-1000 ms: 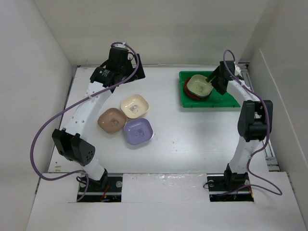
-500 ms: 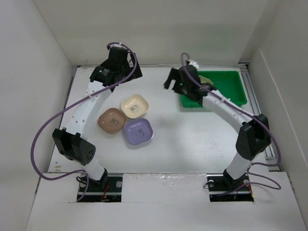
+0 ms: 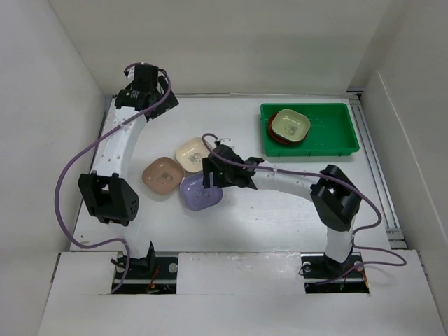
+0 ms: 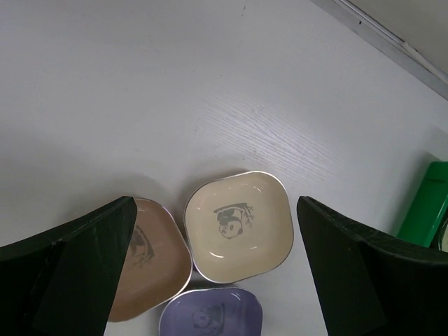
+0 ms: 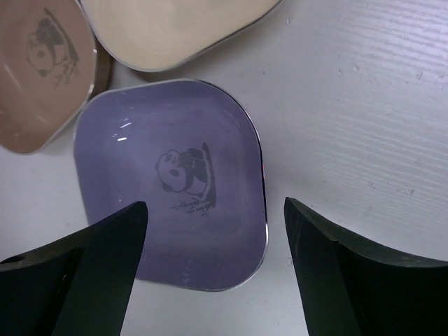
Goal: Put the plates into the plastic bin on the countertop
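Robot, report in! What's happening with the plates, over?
Left gripper open, empty. Right gripper open above lavender plate. Cream plate, tan plate waiting outside bin. Nothing blocking.

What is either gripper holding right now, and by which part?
Nothing. The right gripper is open above the lavender plate; the left gripper is open and empty.

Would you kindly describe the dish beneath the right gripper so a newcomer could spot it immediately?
From the green bin at the far right of the countertop, look left to the cluster of three rounded-square dishes. The lavender plate lies nearest the arm bases, under the right gripper; its neighbours are a cream plate and a tan-pink plate.
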